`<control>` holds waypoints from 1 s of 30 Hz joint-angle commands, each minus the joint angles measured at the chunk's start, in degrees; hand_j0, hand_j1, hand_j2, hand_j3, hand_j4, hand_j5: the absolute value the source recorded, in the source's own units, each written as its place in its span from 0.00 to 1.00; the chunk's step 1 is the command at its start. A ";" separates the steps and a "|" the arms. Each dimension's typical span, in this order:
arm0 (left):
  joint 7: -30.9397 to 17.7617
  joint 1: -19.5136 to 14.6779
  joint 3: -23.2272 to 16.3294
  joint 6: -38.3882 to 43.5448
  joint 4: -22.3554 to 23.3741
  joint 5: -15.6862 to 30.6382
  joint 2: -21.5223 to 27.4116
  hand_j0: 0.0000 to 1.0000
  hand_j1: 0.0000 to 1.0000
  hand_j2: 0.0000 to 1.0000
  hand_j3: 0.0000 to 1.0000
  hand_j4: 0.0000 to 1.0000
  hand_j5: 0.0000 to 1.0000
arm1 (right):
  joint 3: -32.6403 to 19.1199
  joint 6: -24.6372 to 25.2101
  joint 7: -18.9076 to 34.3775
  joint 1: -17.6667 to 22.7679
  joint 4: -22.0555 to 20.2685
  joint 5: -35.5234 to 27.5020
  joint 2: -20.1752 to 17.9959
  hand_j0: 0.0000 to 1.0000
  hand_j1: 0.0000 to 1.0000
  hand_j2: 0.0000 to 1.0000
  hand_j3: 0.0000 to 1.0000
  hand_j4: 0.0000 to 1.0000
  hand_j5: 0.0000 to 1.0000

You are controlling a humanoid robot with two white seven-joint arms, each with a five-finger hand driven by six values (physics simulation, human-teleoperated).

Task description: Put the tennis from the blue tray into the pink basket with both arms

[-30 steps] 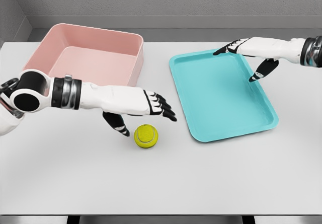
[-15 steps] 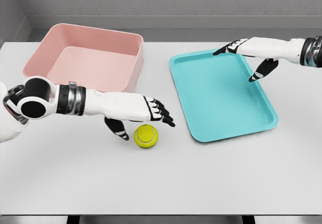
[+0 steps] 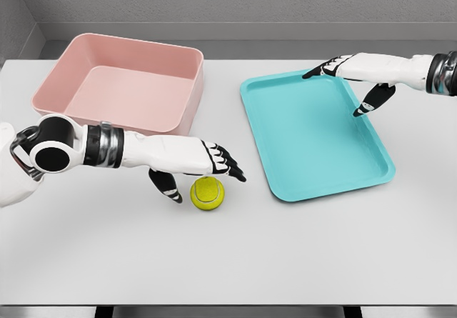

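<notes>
Left robot hand point(image 3: 207, 164) lowered, yellow-green tennis ball point(image 3: 207, 193)

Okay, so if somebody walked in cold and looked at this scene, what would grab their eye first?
Probably the yellow-green tennis ball, sitting on the white table between the pink basket and the blue tray, with the left hand spread open just above it. Next, the right hand hovers open over the tray's far right corner. Neither tray nor basket holds anything.
</notes>
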 commanded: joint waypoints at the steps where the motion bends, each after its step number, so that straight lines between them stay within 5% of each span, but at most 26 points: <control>1: 0.02 0.00 0.31 0.16 0.09 0.32 0.08 1.00 1.00 1.00 1.00 1.00 1.00 | -0.07 0.11 -0.02 0.00 -0.01 -0.34 -0.03 1.00 1.00 1.00 1.00 1.00 1.00; 30: 0.02 2.37 0.04 -0.02 4.05 -1.44 -2.64 1.00 1.00 1.00 1.00 1.00 1.00 | 0.19 0.11 -0.02 0.26 -0.19 -0.34 -0.12 1.00 1.00 1.00 1.00 1.00 1.00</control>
